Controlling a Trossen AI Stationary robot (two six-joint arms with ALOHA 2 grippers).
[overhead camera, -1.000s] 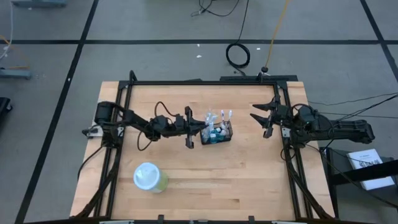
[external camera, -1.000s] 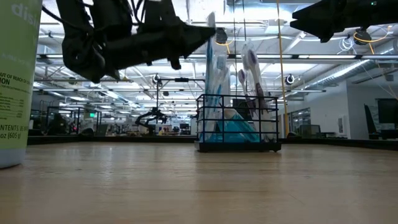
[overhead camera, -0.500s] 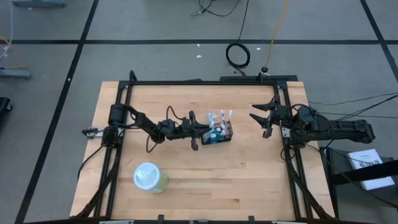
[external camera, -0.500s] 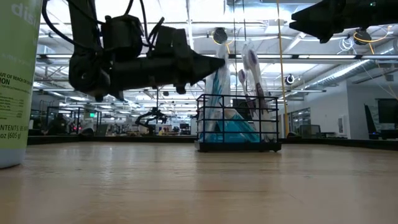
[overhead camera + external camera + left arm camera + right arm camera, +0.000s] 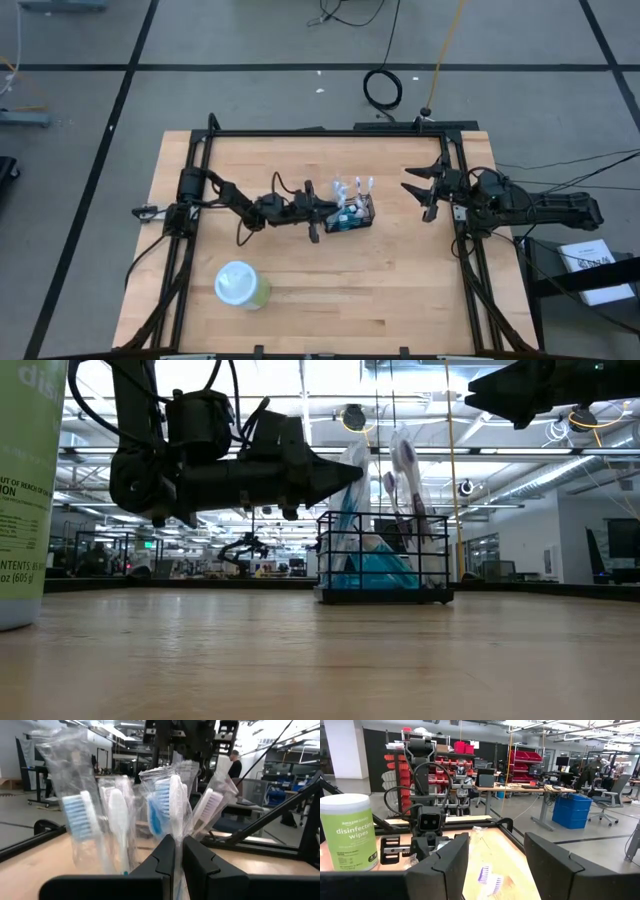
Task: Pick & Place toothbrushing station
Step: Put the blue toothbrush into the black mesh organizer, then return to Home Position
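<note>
The black wire-mesh caddy (image 5: 352, 222) stands on its base near the middle of the wooden table, and it also shows in the low view (image 5: 380, 560). Several plastic-wrapped toothbrushes (image 5: 356, 187) stand upright in it, sticking out above its rim. My left gripper (image 5: 328, 212) is shut and level, at the caddy's left side above its rim. Its tips are at the wrapped blue-bristled toothbrush (image 5: 167, 800). My right gripper (image 5: 416, 190) is open and empty, raised at the table's right side. My left gripper holds the blue-bristled toothbrush (image 5: 176, 827) with its shut fingertips (image 5: 357, 468). It comes level from the table's left, above the caddy's rim. The brush stands in the caddy, and it is pinched between the fingers.
A pale-green canister of disinfecting wipes (image 5: 240, 285) stands at the near left of the table and looms in the low view (image 5: 25, 490). A black frame (image 5: 330, 132) runs around the table's far and side edges. Bare wood lies in front of the caddy.
My left gripper has gone down and a little toward the table's right edge, bringing the wrapped toothbrush it holds lower into the caddy. The caddy has stayed where it was.
</note>
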